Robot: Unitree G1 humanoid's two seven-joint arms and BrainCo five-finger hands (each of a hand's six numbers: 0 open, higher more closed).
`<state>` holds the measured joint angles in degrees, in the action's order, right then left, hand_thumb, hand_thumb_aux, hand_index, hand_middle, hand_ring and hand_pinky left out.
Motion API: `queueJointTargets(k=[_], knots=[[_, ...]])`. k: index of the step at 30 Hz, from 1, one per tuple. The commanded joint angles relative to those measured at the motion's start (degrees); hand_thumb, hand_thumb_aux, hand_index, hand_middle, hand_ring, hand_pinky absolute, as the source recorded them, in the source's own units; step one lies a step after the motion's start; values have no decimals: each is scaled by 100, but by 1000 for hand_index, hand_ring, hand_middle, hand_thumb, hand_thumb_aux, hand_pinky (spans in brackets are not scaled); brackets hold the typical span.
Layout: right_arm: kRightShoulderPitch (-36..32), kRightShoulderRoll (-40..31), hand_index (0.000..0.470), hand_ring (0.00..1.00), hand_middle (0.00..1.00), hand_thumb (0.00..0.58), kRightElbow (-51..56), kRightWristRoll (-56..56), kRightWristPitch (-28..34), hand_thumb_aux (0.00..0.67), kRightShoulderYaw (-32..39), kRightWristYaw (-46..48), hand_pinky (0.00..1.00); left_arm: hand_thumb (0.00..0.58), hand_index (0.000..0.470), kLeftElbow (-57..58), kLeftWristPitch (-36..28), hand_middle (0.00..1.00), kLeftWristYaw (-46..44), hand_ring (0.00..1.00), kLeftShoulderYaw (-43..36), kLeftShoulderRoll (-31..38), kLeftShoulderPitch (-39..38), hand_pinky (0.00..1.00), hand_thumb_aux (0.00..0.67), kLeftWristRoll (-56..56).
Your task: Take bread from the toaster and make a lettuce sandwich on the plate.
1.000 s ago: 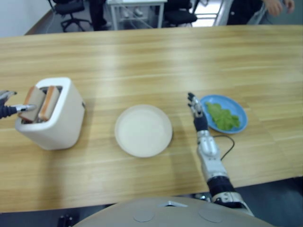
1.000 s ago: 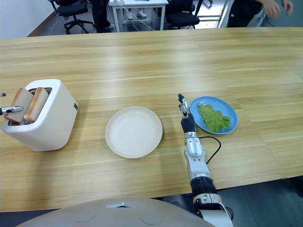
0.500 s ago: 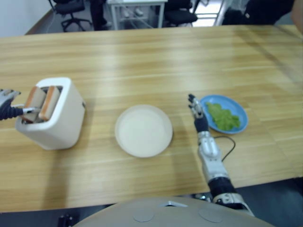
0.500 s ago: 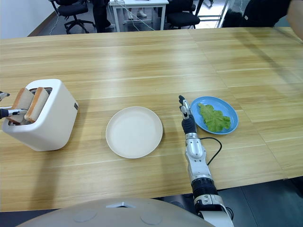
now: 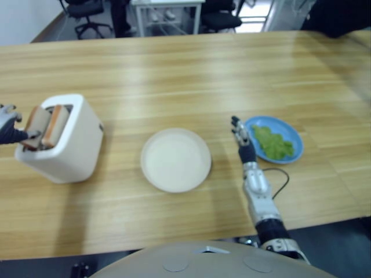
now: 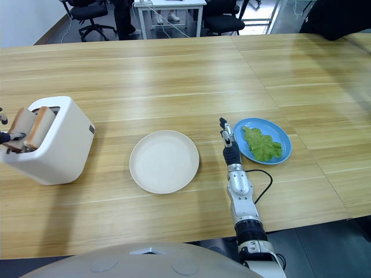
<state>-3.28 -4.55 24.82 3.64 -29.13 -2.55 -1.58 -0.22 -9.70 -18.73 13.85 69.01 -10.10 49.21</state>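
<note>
A white toaster point(image 5: 64, 147) stands at the table's left with two bread slices sticking out of its top. My left hand point(image 5: 8, 126) is at the view's left edge, its fingers closing on the left bread slice point(image 5: 36, 124); the right slice point(image 5: 53, 124) stands beside it. An empty cream plate point(image 6: 164, 161) lies in the middle. To its right, a green lettuce leaf point(image 6: 261, 143) rests on a blue plate point(image 6: 271, 123). My right hand point(image 6: 228, 142) hovers open above the table between the two plates, fingers straight, beside the blue plate's left rim.
A black cable point(image 6: 262, 180) loops on the table beside my right forearm. Bare wooden tabletop stretches behind the plates. Office chairs point(image 6: 223, 20) stand beyond the far edge.
My left hand has drawn in on the left slice, and the slices and toaster top have shifted slightly to the left. The right hand has stayed put.
</note>
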Motion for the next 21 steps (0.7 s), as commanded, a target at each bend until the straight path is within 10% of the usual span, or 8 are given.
queueJointTargets(k=[1, 15, 17, 18, 21], knots=[[59, 15, 0, 0, 0, 0, -51, -53, 109, 0, -45, -25, 0, 580, 460, 24, 72, 0, 65, 0, -112, -109, 67, 0, 670, -33], [78, 3, 0, 0, 0, 0, -22, -44, 147, 0, -59, -52, 0, 580, 460, -105, 269, 192, 331, 192, -76, -430, 164, 192, 670, -275], [79, 2, 0, 0, 0, 0, -18, -45, 150, 0, -60, -57, 0, 580, 460, -177, 262, 514, 369, 514, -15, -523, 239, 514, 670, -402], [79, 5, 0, 0, 0, 0, -12, -44, 150, 0, -59, -61, 0, 580, 460, -221, 260, 1000, 411, 1000, 82, -602, 323, 1000, 670, -531], [77, 10, 0, 0, 0, 0, 4, -43, 146, 0, -57, -71, 0, 580, 460, -300, 211, 1000, 534, 1000, 299, -718, 501, 1000, 670, -688]])
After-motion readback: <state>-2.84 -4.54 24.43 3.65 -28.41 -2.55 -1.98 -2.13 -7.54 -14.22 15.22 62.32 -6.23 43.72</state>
